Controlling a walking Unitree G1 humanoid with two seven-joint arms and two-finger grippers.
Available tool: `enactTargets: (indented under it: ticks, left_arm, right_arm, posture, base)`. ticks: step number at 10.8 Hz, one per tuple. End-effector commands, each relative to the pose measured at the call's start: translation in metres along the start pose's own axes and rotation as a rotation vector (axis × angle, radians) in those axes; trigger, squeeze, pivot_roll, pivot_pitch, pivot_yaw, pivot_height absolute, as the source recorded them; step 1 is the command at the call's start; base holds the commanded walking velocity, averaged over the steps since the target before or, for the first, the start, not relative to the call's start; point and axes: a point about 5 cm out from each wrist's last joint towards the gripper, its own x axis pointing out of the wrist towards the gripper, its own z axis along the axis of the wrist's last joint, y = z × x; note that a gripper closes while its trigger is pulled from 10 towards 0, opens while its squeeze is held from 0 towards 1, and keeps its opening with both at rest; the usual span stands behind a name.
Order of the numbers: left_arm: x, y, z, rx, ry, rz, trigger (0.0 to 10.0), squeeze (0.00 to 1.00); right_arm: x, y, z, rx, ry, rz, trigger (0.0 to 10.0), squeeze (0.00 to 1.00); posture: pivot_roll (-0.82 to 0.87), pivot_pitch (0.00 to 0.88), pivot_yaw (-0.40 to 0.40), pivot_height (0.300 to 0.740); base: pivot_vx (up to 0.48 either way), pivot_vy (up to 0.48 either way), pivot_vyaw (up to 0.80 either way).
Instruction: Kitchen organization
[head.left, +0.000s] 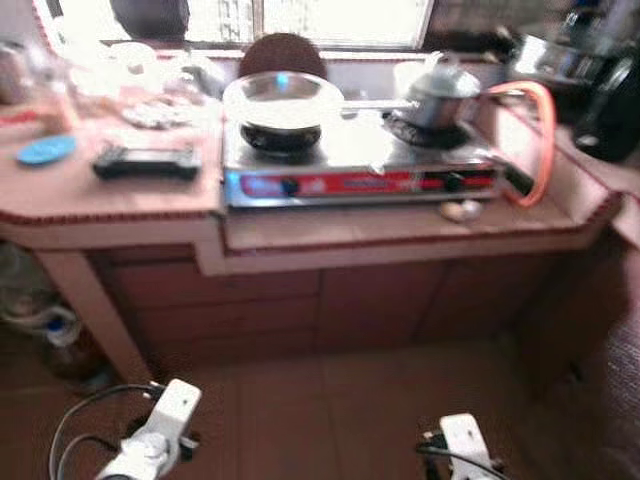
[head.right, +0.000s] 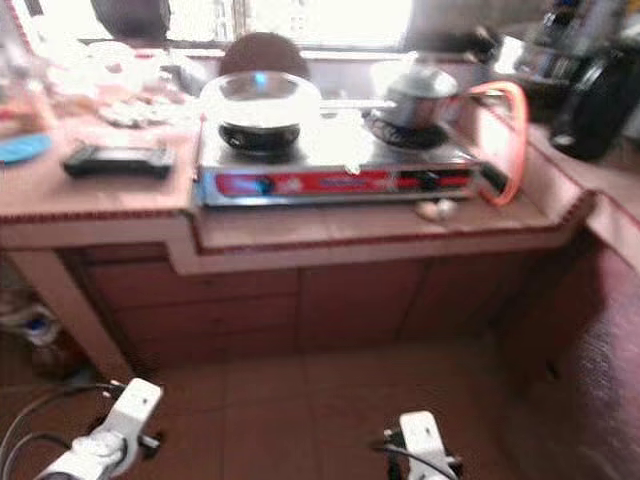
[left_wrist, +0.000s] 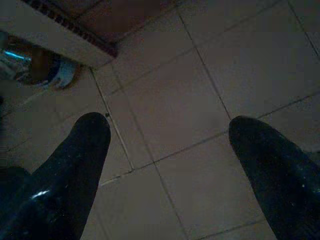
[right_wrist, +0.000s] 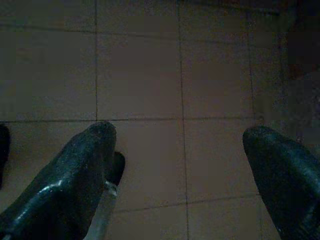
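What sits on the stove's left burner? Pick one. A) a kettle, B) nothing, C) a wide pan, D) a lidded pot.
C: a wide pan sits on the left burner of the stove, while the lidded pot is on the right burner.

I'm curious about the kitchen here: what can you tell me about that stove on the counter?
The stove is a two-burner tabletop model with a shiny metal top and a red front panel bearing two dark knobs. It sits on the tiled counter. A wide pan rests on one burner, a lidded pot on the other. An orange hose curves beside it.
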Motion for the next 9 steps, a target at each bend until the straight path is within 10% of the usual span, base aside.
enactTargets:
  ticks: [1, 4, 9]
  left_arm:
    - [0.001, -0.006, 0.004, 0.024, -0.014, -0.014, 10.0, 0.0]
    - [-0.001, 0.0, -0.005, 0.139, 0.006, 0.005, 10.0, 0.0]
    - [-0.003, -0.007, -0.026, 0.354, 0.029, -0.024, 10.0, 0.0]
  right_arm:
    - [-0.001, -0.009, -0.005, 0.015, 0.014, -0.025, 10.0, 0.0]
    - [-0.002, -0.011, -0.008, 0.326, 0.02, -0.084, 10.0, 0.0]
    - [-0.016, 0.002, -0.055, 0.113, 0.139, -0.028, 10.0, 0.0]
  posture:
    - [0.14, 0.0, -0.052, 0.74]
    - [0.13, 0.0, -0.003, 0.74]
    - [0.16, 0.0, 0.012, 0.74]
  base:
    - [0.0, 0.0, 0.0]
    - [0.0, 0.0, 0.0]
    - [0.0, 0.0, 0.0]
